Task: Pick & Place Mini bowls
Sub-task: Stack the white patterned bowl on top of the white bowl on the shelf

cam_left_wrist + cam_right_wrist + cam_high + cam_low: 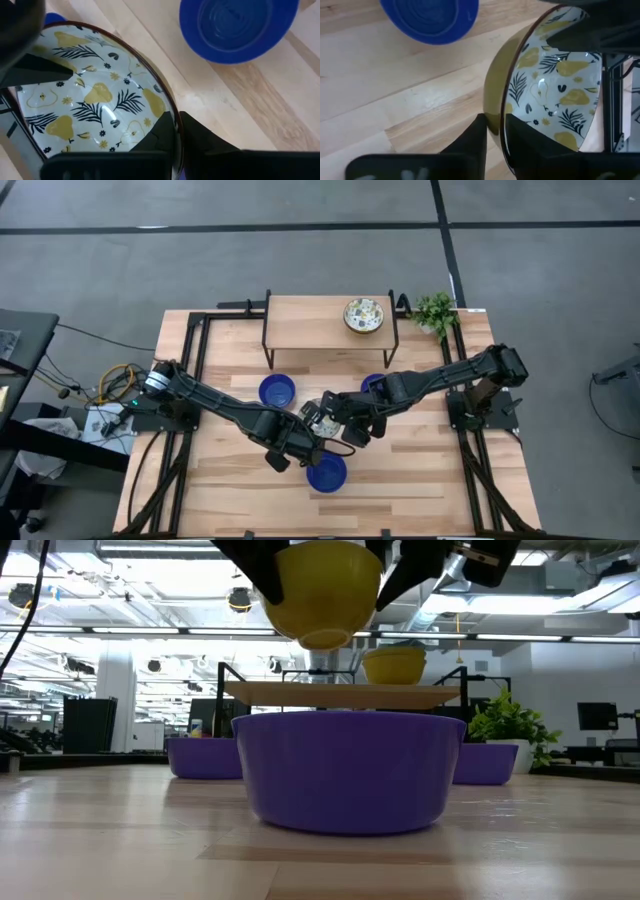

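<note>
We see both tools clamped on 1 patterned bowl with a yellow outside and a white inside painted with pears and leaves [322,416], held above the light wooden surface [430,480]. The left tool [176,131] pinches the rim on one side, the right tool [495,131] on the opposite side. A glossy cobalt blue bowl [348,770] sits directly below. A second patterned bowl [365,316] rests on the small wooden shelf [300,315] beyond them.

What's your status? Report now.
Left end effector and right end effector both clamp one patterned bowl's rim, held in the air. Blue bowl sits close below. Another patterned bowl on the shelf.
</note>
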